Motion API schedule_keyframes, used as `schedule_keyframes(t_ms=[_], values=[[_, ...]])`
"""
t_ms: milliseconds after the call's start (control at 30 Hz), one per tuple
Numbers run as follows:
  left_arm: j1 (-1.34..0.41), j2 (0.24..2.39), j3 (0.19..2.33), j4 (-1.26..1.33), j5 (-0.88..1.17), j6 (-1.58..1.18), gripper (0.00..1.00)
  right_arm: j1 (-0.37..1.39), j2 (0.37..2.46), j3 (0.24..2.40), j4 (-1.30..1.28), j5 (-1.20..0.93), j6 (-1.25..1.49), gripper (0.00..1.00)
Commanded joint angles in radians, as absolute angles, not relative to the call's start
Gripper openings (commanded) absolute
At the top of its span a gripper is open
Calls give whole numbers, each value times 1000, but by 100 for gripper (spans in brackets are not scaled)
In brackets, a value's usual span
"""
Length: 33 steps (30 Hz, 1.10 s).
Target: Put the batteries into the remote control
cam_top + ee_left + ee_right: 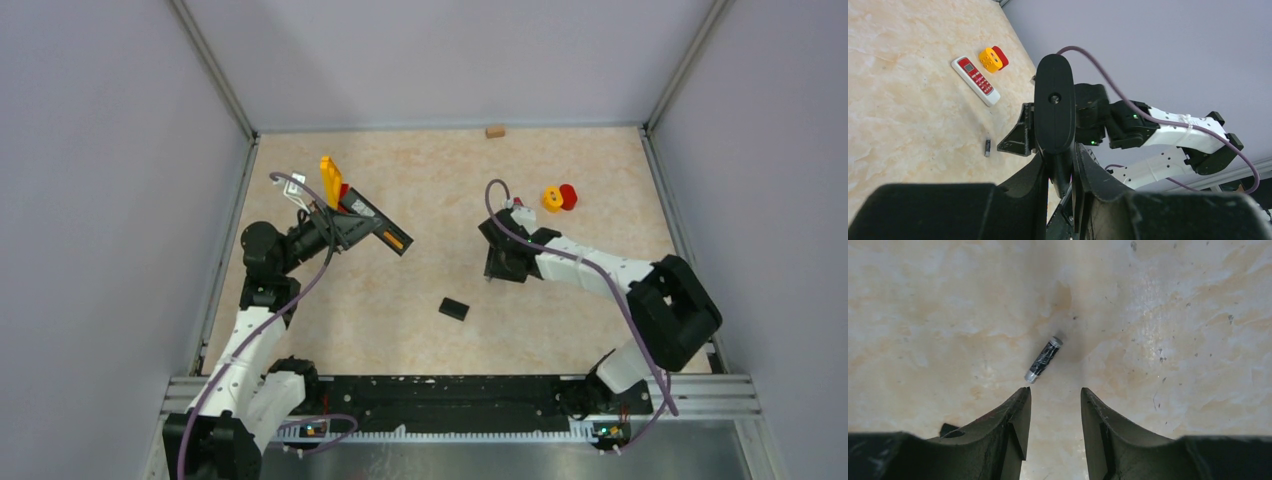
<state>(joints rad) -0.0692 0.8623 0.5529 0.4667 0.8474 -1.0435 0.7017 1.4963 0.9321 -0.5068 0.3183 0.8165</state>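
Observation:
My left gripper point(338, 226) is shut on a black remote control point(378, 224), held off the table at the left. An orange battery point(394, 241) shows in the remote's open end. In the left wrist view the remote point(1054, 105) stands up between the jaws of the left gripper point(1063, 170). A dark battery point(1043, 359) with metal ends lies on the table just past the fingertips of my right gripper point(1054, 392). That gripper is open, with nothing between its fingers. The same battery point(987, 147) shows beside the right gripper point(497, 265).
A small black cover point(453, 309) lies mid-table. A white and red remote point(975, 80) lies by a yellow block point(552, 199) and a red block point(568, 196). A wooden block point(495, 131) sits at the back wall. A yellow piece point(330, 180) stands behind the left gripper.

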Motion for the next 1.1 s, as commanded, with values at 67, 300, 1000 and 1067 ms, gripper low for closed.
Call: schedule_keyframes(t_ms=[67,300,1000,1067], values=[[-72,860,554,497,848,-1018,0,695,1621,1027,-547,343,842,42],[-72,864,556,487,848,-1004,0,695,1677,1057,-550,358,862,41],[-72,863,557,471,845,-998,0,696,1733,1061,-545,356,827,5],[-72,863,556,470,846,-1000,0,696,1729,1060,-543,357,815,0]])
